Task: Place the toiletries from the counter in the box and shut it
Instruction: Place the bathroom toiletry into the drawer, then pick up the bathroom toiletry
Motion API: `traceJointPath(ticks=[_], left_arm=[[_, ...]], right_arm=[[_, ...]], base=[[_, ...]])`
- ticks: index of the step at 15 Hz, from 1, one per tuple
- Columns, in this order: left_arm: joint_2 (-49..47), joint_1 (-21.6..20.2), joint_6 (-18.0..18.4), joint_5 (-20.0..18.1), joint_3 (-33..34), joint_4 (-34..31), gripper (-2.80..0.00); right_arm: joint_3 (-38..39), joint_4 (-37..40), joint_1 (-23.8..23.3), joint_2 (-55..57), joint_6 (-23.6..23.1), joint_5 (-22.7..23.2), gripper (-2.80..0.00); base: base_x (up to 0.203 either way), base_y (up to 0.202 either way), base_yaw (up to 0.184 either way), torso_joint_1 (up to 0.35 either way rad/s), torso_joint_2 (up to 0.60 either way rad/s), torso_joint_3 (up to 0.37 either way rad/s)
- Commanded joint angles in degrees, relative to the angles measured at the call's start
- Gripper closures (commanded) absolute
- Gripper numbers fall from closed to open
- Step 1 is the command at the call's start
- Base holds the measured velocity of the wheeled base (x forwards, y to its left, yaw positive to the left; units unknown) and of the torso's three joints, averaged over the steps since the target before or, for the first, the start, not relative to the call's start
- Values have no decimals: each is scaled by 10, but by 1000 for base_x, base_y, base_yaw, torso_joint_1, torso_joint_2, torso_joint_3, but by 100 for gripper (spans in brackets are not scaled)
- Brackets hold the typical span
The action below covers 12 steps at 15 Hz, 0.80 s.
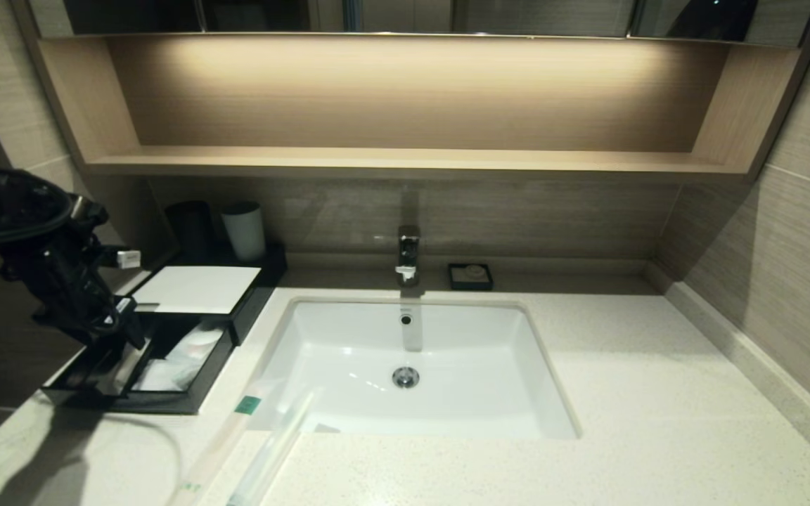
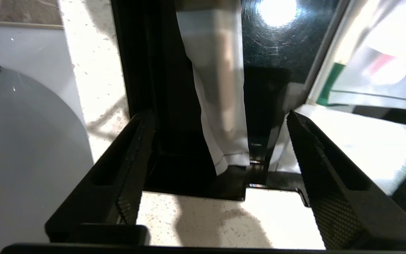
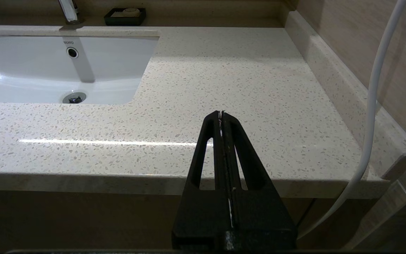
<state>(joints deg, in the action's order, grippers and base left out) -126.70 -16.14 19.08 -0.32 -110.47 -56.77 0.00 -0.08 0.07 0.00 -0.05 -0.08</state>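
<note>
The black box with its white top panel stands at the counter's back left, and its drawer is pulled out. My left gripper hangs over the drawer's left side. In the left wrist view it is open, and one wrapped toiletry lies loose in the drawer between the fingers. Two more toiletries lie on the counter in front of the drawer, one with a green label and one beside it. My right gripper is shut and empty at the counter's front edge, right of the sink.
The white sink with its faucet fills the middle. A small black soap dish sits behind it. A black cup and a white cup stand behind the box. White packets fill the drawer's right compartment. A wooden shelf overhangs.
</note>
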Motion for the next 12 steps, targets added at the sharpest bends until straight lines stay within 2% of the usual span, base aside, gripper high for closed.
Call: traceJointPath(ticks=[1, 4, 5, 6, 9, 12], left_arm=[[40, 3, 0, -7, 1, -8, -280], [90, 4, -5, -32, 2, -27, -280], [107, 8, -9, -39, 3, -36, -48], [125, 13, -10, -49, 4, -51, 0], [179, 43, -7, -109, 5, -130, 0], [213, 91, -5, -146, 8, -212, 0]], right_arm=[[1, 0, 0, 0, 0, 0, 0], [0, 0, 0, 0, 0, 0, 0], [1, -1, 0, 0, 0, 0, 0], [1, -1, 0, -1, 0, 0, 0], [1, -1, 0, 0, 0, 0, 0], [1, 0, 0, -1, 0, 0, 0]], base=[[0, 0, 0, 0, 0, 0], [0, 0, 0, 0, 0, 0], [0, 0, 0, 0, 0, 0], [0, 0, 0, 0, 0, 0], [0, 0, 0, 0, 0, 0], [0, 0, 0, 0, 0, 0]])
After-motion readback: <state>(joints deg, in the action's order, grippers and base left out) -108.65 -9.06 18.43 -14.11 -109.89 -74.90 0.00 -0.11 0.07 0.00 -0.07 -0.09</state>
